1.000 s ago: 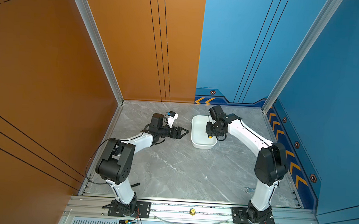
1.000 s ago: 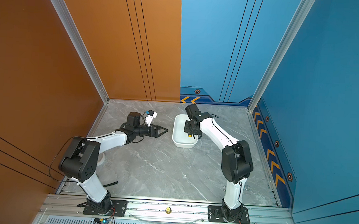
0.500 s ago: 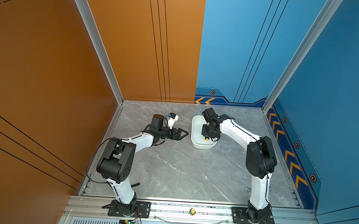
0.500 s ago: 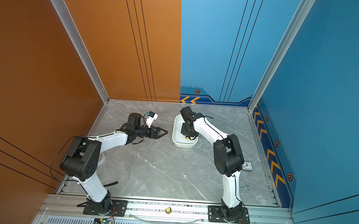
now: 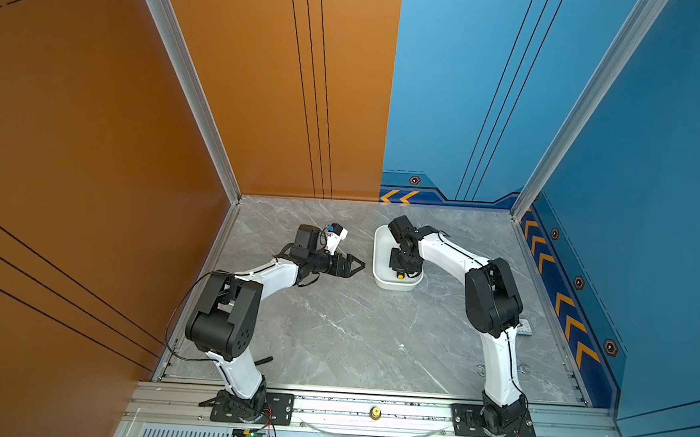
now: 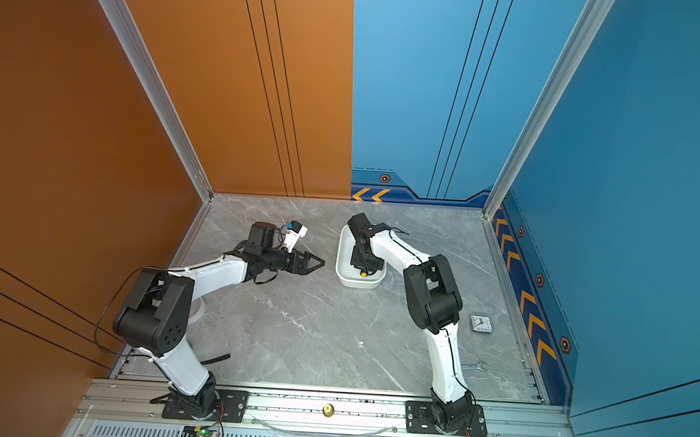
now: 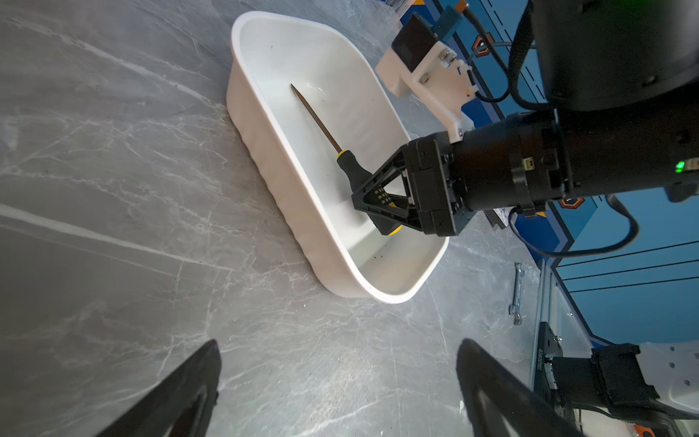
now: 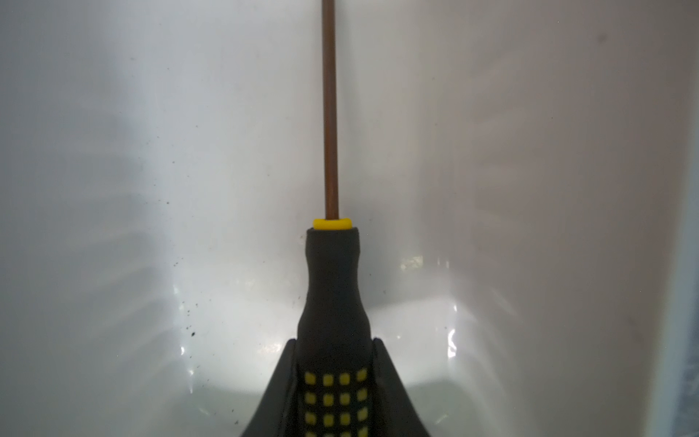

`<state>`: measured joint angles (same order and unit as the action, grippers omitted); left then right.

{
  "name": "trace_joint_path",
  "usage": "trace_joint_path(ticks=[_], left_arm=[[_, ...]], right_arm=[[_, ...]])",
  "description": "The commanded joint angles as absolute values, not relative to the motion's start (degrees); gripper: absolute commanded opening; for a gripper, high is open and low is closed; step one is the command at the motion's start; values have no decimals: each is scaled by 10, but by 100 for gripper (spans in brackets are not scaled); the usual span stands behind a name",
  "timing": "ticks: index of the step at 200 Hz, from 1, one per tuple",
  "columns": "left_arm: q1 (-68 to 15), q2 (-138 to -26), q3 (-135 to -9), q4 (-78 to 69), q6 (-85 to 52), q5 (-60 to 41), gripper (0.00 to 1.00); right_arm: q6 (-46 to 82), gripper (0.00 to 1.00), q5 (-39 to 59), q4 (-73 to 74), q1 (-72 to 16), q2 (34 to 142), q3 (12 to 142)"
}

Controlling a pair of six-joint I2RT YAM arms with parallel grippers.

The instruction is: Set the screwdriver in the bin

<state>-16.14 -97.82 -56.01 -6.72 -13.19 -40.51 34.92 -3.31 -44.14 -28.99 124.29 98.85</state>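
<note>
**Screwdriver** (image 7: 351, 170): black handle with yellow dots and yellow end cap, thin dark shaft. It is inside the bin (image 7: 264, 151), lengthwise along it, with the shaft toward the far end and the end cap (image 5: 400, 275) toward the near end. Whether the tip touches the floor cannot be told.

**Right gripper** (image 7: 363, 198): clamped on the dotted part of the handle, one finger on each side in the right wrist view (image 8: 334, 378). It is lowered within the bin walls.

**Bin**: shallow white tray with rounded corners, standing on the grey marble tabletop (image 5: 354, 332) toward the back, as seen in both top views (image 6: 341, 252).

**Left gripper** (image 5: 356, 265): fingers spread wide and holding nothing. It hangs low over the tabletop just beside the bin and points at it.

**Wrench** (image 6: 474, 365): silver and open-ended, flat on the tabletop near the right arm's base, well apart from the bin.

**Small clock** (image 6: 481, 323): square, lying on the tabletop by the right edge.
</note>
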Motion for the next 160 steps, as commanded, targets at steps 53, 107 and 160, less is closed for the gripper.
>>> trace_joint_path(ticks=[53, 107, 160], left_arm=[[-160, -956, -561, -31, -105, -382, 98], [-159, -955, -561, -19, -98, -377, 98], [-157, -947, -556, -13, -91, -367, 98]], right_arm=[[320, 5, -54, -442, -291, 1266, 1008], [304, 9, -61, -443, -291, 1274, 1005], [295, 35, -64, -444, -291, 1270, 1000]])
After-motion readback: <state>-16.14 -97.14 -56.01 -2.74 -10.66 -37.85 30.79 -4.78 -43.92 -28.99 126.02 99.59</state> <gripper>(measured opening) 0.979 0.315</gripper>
